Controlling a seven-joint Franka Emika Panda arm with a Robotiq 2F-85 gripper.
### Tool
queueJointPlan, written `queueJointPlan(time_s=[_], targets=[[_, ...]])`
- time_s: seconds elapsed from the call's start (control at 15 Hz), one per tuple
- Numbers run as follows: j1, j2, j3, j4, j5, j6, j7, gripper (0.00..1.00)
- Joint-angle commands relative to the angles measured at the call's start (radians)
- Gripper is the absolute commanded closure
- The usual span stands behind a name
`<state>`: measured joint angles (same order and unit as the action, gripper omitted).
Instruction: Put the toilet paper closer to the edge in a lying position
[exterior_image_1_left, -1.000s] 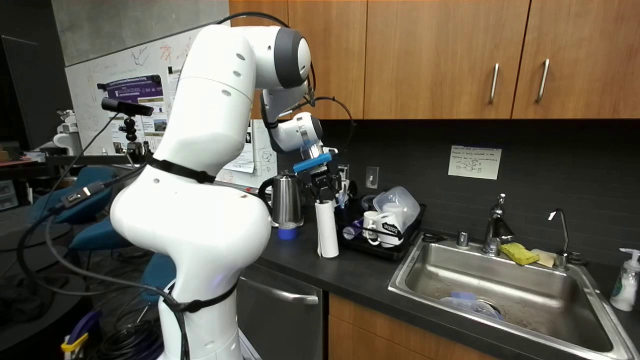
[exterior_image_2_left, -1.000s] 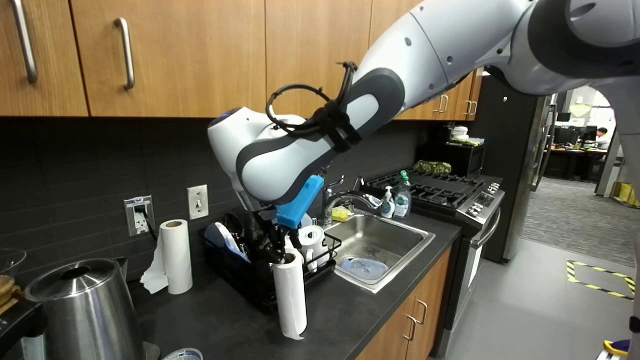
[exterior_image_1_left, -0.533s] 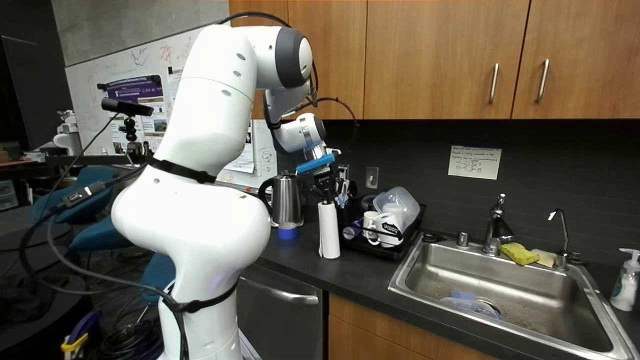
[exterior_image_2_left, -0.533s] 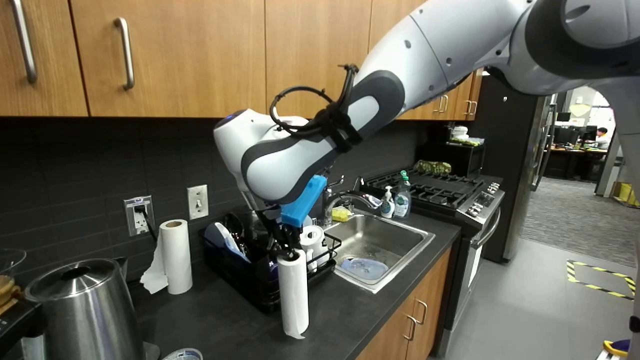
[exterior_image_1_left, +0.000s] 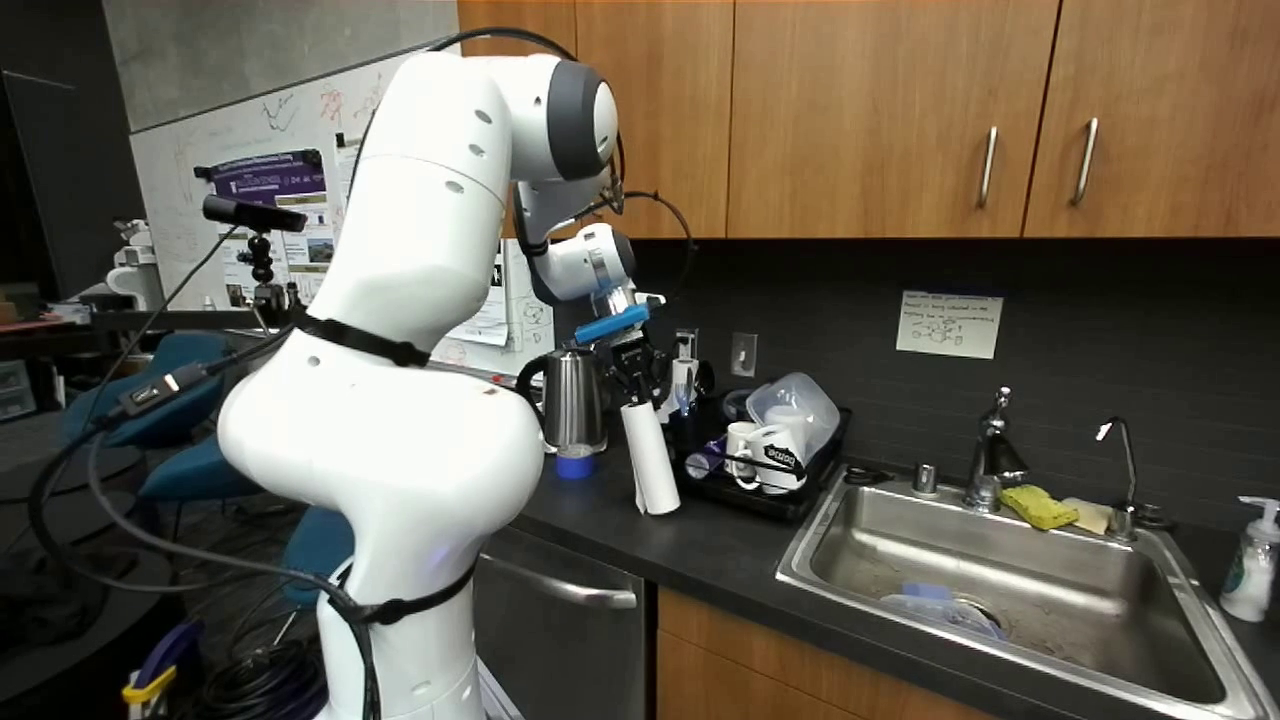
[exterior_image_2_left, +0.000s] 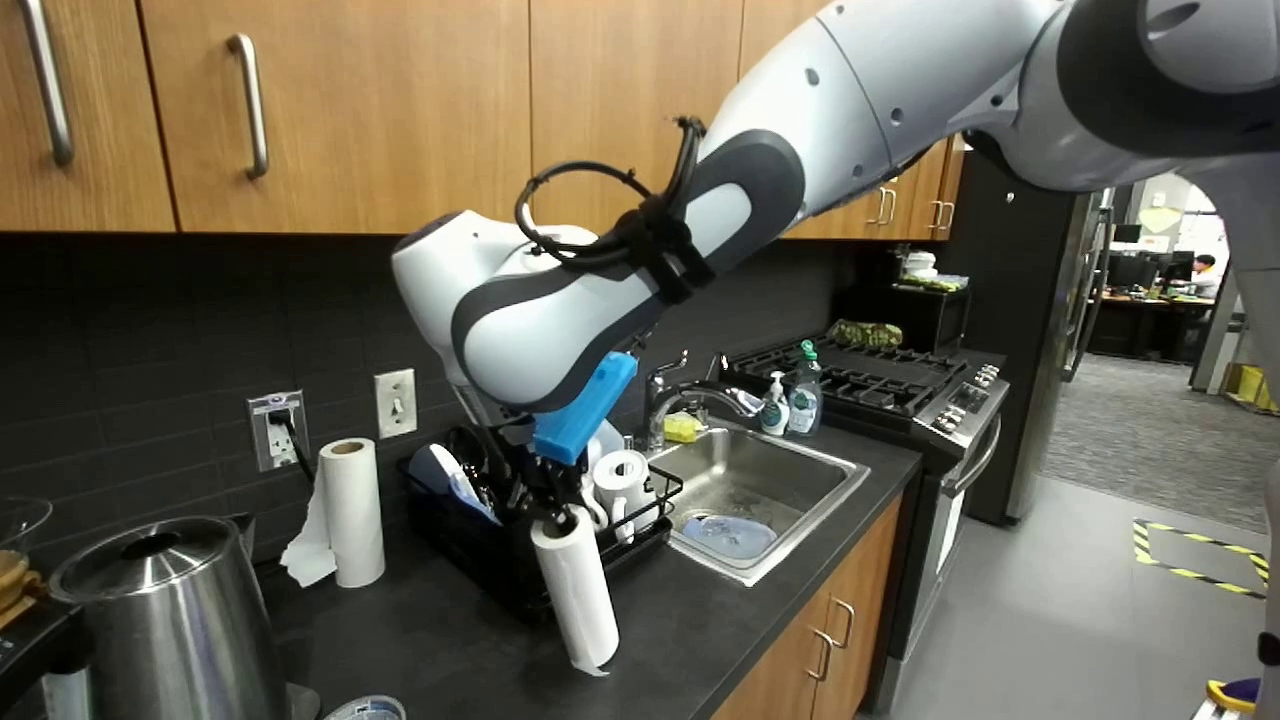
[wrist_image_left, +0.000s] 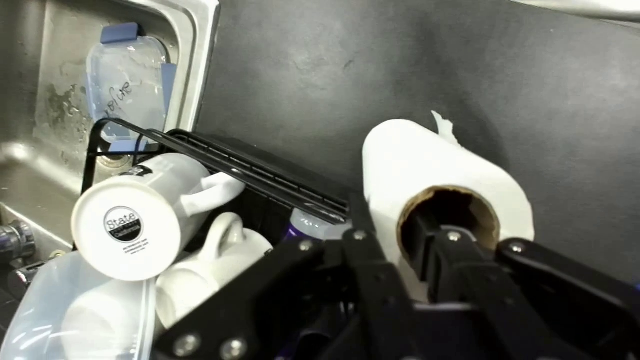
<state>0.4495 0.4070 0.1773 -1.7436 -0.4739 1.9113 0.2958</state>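
Observation:
The toilet paper, a slim white roll (exterior_image_1_left: 651, 460), stands tilted with its lower end at the black countertop, in both exterior views (exterior_image_2_left: 578, 590). Its top leans toward the steel jug (exterior_image_1_left: 573, 400). In the wrist view the roll (wrist_image_left: 425, 165) shows its open brown core. My gripper (wrist_image_left: 392, 220) has one finger inside the core and one outside, shut on the roll's wall. In the exterior views the gripper (exterior_image_1_left: 637, 390) sits at the roll's top end (exterior_image_2_left: 550, 512). The counter's front edge (exterior_image_1_left: 720, 603) runs a short way in front of the roll (exterior_image_2_left: 800, 600).
A black dish rack (exterior_image_2_left: 480, 560) with mugs (wrist_image_left: 135, 220) stands close beside the roll. Past it is the steel sink (exterior_image_1_left: 810, 580). Another white roll (exterior_image_2_left: 355, 515) stands by the wall. A blue-based cup (exterior_image_1_left: 575, 465) is near the jug. Wooden cabinets (exterior_image_2_left: 640, 120) hang above.
The roll was slightly tilted, then nearly upright, and now leans more. My gripper and the roll's top have moved toward the jug, while its lower end has stayed almost in place.

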Motion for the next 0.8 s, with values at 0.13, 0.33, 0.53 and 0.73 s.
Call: queueJointPlan(time_s=[0.13,0.33,0.53,0.73], targets=[[0.084,0.045,0.006,0.093,-0.010,-0.092,0.191,0.95],[0.118,0.070,0.007,0.129,-0.009,-0.128,0.241,0.95],[0.153,0.123,0.010,0.187,-0.001,-0.161,0.242,0.95],[0.199,0.191,0.009,0.257,-0.001,-0.198,0.212,0.95]])
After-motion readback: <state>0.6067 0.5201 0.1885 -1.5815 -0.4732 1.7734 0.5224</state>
